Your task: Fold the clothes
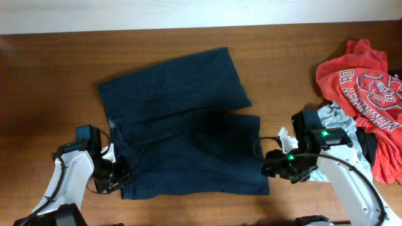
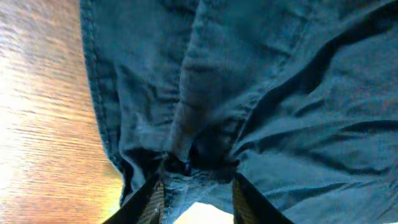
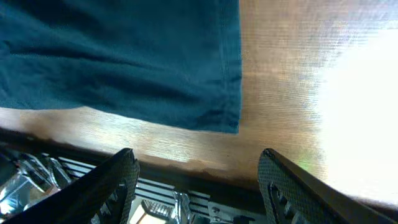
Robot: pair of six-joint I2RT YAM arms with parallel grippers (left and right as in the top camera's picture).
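Nearest the table's front edge, left gripper sits at the near left corner of the clothes. In the left wrist view its jaws are closing around a bunched fold at the cloth's edge, with creases radiating outward from that spot. Right gripper is at the near right corner. In the right wrist view its jaws are spread wide over bare wood, and the hemmed corner of the garment lies just ahead of them, not touched. The clothes are a pair of dark navy shorts lying flat in mid-table, waist toward the left and both wide legs pointing right. The near leg runs between the two grippers; the far leg angles up and away from it. A pale cloth lies beside the right arm. At the far right edge sits a crumpled red shirt with white lettering.
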